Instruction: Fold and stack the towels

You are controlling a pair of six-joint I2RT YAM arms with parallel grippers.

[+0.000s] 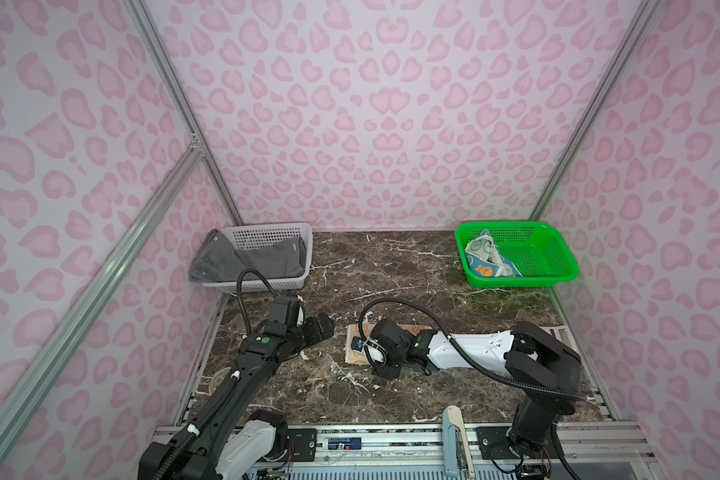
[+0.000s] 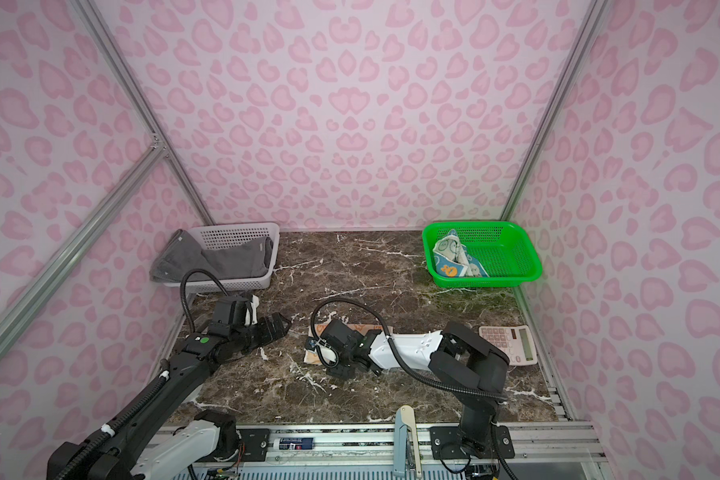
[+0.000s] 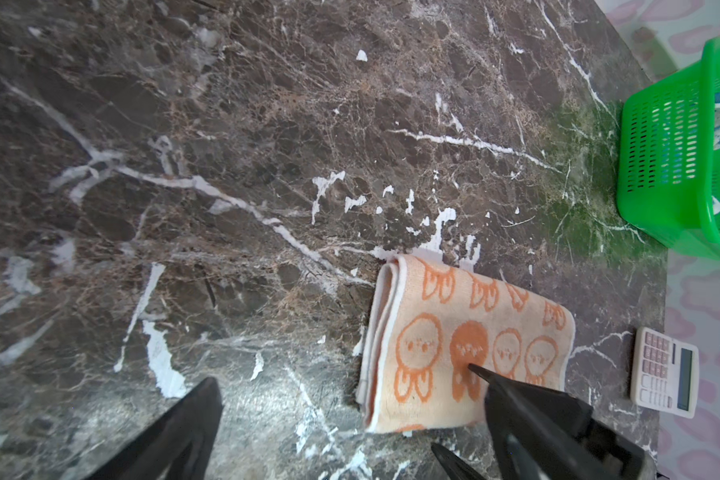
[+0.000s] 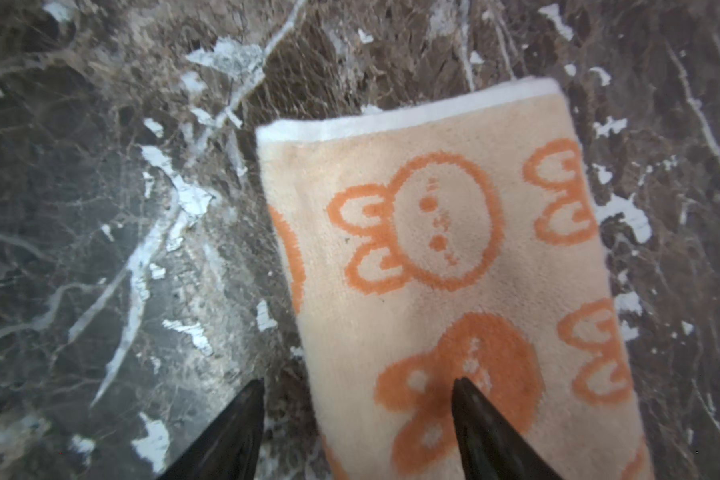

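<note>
An orange towel point(image 1: 352, 355) point(image 3: 433, 316) with rabbit prints lies folded flat on the marble table point(image 1: 391, 270), near its middle. My right gripper point(image 4: 358, 382) point(image 1: 360, 347) hangs open over the towel's left end, with one fingertip point(image 4: 458, 386) above a filled orange rabbit and the other above bare table. My left gripper point(image 1: 326, 326) point(image 3: 341, 378) stands wide open and empty just left of the towel. A dark grey towel point(image 1: 258, 259) drapes in and over the white basket. A crumpled blue towel point(image 1: 489, 259) lies in the green basket.
The white basket point(image 1: 267, 235) stands at the back left and the green basket point(image 1: 566, 266) at the back right. A pale calculator point(image 2: 508, 343) point(image 3: 664, 372) lies near the right wall, behind my right arm. Pink patterned walls enclose the table on three sides.
</note>
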